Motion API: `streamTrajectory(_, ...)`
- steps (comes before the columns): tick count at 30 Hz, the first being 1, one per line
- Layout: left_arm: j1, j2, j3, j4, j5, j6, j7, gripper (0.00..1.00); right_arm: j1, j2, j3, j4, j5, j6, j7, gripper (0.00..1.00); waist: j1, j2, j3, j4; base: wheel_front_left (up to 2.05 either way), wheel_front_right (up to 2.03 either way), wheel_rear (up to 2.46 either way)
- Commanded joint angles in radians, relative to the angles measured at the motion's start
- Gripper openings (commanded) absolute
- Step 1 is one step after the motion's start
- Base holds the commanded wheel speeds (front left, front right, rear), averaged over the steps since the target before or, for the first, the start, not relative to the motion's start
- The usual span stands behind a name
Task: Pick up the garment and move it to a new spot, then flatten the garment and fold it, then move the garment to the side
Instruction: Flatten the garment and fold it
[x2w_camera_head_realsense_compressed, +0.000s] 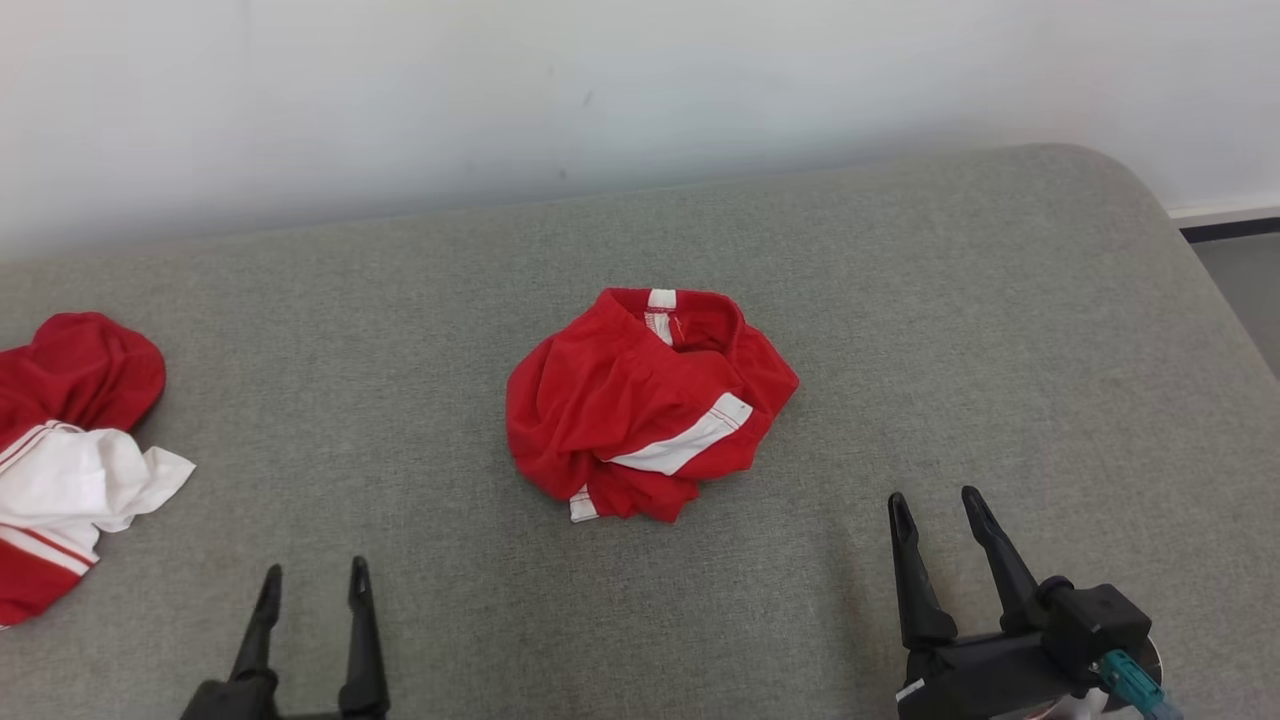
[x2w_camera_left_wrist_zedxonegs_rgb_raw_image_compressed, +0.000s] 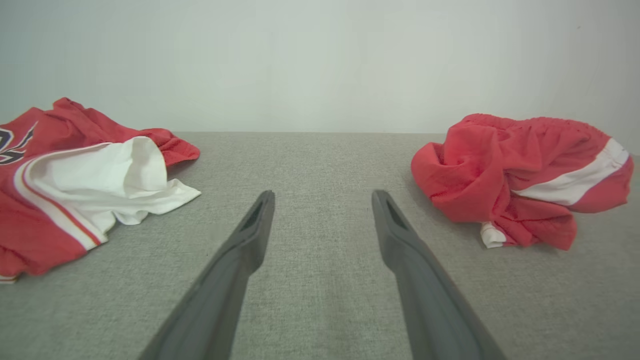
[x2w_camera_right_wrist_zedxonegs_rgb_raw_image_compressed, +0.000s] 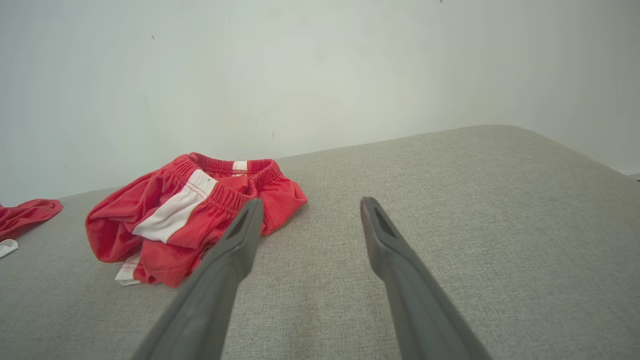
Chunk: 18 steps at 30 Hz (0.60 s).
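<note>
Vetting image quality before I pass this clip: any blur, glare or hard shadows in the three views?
Head view: soft even light, red shorts sharp, only a faint shadow beneath. Left wrist view: left tool slightly soft close up. Right wrist view: right tool likewise, no glare on the cushion.

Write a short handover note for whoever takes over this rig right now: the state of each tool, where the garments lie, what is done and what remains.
The left tool is open and holds nothing, over the near part of the grey padded surface.
The right tool is open and holds nothing, nearer than the red shorts and to their right.
The red shorts lie crumpled in a heap mid-surface, touched by neither tool.
A red and white jersey lies bunched at the far left.
Done: nothing that shows.
Left: pick up, move, flatten, fold, set aside.
</note>
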<state>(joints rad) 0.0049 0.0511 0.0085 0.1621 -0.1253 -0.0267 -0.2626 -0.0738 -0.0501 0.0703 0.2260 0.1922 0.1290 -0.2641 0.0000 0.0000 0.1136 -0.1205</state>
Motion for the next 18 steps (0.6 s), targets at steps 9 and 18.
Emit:
streamTrajectory(9, -0.137, -0.001, -0.12, 0.125, -0.053, -0.035, -0.002, 1.0, -0.041, 0.0, 0.019, -0.005, 0.028, 0.003, -0.002, 1.0, 0.0, 0.0, 0.052, -0.077, 0.0, 0.0, 0.0)
streamTrajectory(18, -0.234, 0.001, -0.218, 0.257, -0.073, -0.047, -0.002, 1.0, -0.067, 0.0, 0.022, -0.006, 0.065, 0.003, -0.002, 1.0, 0.0, 0.0, 0.106, -0.18, 0.0, 0.0, 0.0)
